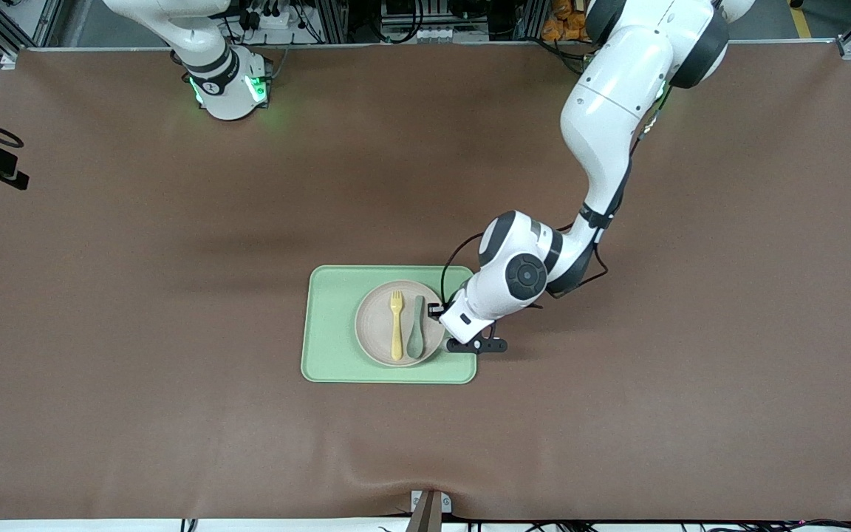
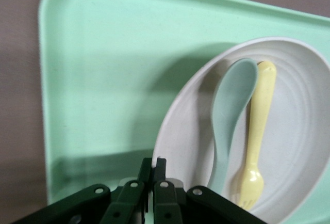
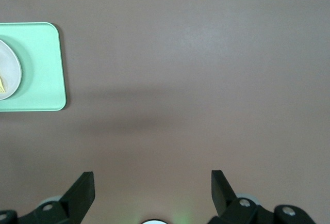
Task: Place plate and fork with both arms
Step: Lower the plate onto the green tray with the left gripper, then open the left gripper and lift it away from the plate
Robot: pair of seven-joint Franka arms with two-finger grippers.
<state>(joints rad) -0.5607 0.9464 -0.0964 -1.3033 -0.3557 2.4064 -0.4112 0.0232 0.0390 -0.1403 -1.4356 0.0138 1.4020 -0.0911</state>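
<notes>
Round shallow off-white matte plate on rectangular light green tray, mid brown surface. Small pale yellow plastic fork inside plate, beside grey-green spoon.

Left pincer closed on plate rim at edge toward left arm's end.

Right pincer open, empty, waiting above bare surface.

Plate judged stiff, light, smooth; rim only hold. Fork light, thin, likely slippery; best taken mid-handle.

White, rounded arm links with dark grey joint bands and round dark caps. Black cables loop beside the left arm's wrist. Green lights glow on the right arm's base. Black grippers: left gripper, right gripper, with silver screws.
</notes>
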